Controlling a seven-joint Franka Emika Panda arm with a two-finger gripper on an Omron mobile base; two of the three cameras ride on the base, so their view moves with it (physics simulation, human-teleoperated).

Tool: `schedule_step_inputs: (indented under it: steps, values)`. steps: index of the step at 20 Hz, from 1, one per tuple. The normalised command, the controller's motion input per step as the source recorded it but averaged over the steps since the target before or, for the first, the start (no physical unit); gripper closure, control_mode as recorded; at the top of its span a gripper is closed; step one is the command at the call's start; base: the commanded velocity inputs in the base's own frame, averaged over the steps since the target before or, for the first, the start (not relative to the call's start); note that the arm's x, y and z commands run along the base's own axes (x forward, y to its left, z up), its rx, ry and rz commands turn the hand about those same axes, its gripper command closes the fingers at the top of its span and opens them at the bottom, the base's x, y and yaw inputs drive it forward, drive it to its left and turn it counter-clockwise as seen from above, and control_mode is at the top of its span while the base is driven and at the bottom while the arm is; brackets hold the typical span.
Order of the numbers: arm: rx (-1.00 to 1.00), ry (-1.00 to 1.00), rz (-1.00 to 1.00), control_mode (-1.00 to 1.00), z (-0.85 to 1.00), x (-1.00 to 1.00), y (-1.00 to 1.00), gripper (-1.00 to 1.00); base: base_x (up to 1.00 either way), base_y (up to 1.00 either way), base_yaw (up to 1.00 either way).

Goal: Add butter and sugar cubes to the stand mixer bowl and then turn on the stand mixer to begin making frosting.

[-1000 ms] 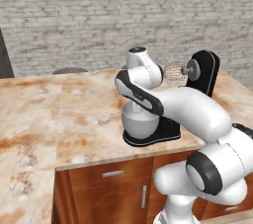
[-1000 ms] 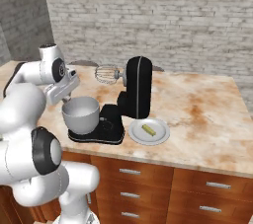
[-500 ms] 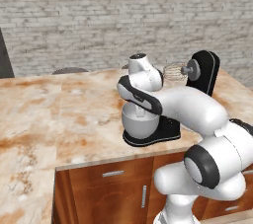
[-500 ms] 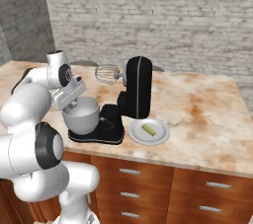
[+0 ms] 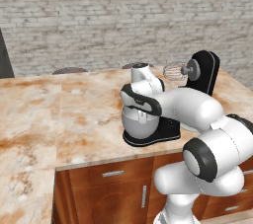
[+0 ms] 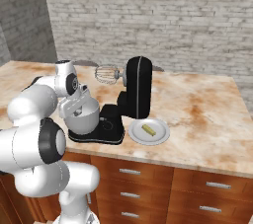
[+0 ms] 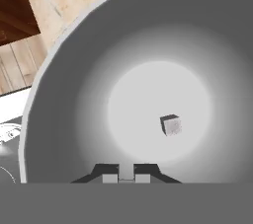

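The gripper [image 7: 126, 178] hangs over the mouth of the stand mixer bowl [image 7: 64, 94], its two small dark tips drawn almost together with a small pale sugar cube held between them. Below it the bowl is a deep, smooth, light grey metal well, brighter at its round floor. On that floor lies one sugar cube [image 7: 171, 125], a small grey-white block with crisp edges, at about one o'clock from the fingertips in the hand view and well apart from them.

From the base views, the white, glossy arm bends over the bowl [image 6: 85, 118], its dark-jointed wrist right above the rim. The bowl stands on the flat black base of the stand mixer [image 6: 137, 90], whose rounded, shiny black head is tilted up, with a silver wire whisk [image 6: 105, 74] sticking out toward the arm, at about one o'clock from the bowl and clear of it.

The butter [image 6: 149, 130] — a small pale yellow-green stick — lies on a flat white round plate [image 6: 137, 136] just beside the mixer's base, at roughly three o'clock from the bowl in the right base view, well away from the gripper.

All of it rests on a mottled tan and rust stone counter [image 5: 59, 114] over brown wooden drawers [image 6: 207, 193] with metal pulls; a pale brick wall [image 5: 99, 16] stands behind.
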Motion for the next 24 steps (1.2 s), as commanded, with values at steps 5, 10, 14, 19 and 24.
schedule_step_inputs:
  steps: [5,10,14,19,24]
  values:
    - [0.00,0.00,0.00,-1.00,-0.24,0.22,0.00,1.00,0.00,0.00,0.00]
    - [0.00,0.00,0.00,-1.00,-0.21,0.25,0.00,-1.00,0.00,0.00,0.00]
    - [0.00,0.01,0.00,-1.00,-0.24,0.24,0.03,-1.00,0.00,0.00,0.00]
    - [0.00,0.00,0.00,-1.00,0.01,0.05,0.00,-1.00,0.00,0.00,0.00]
    - [0.01,-0.01,0.00,-1.00,0.66,-0.14,0.00,-1.00,0.00,0.00,0.00]
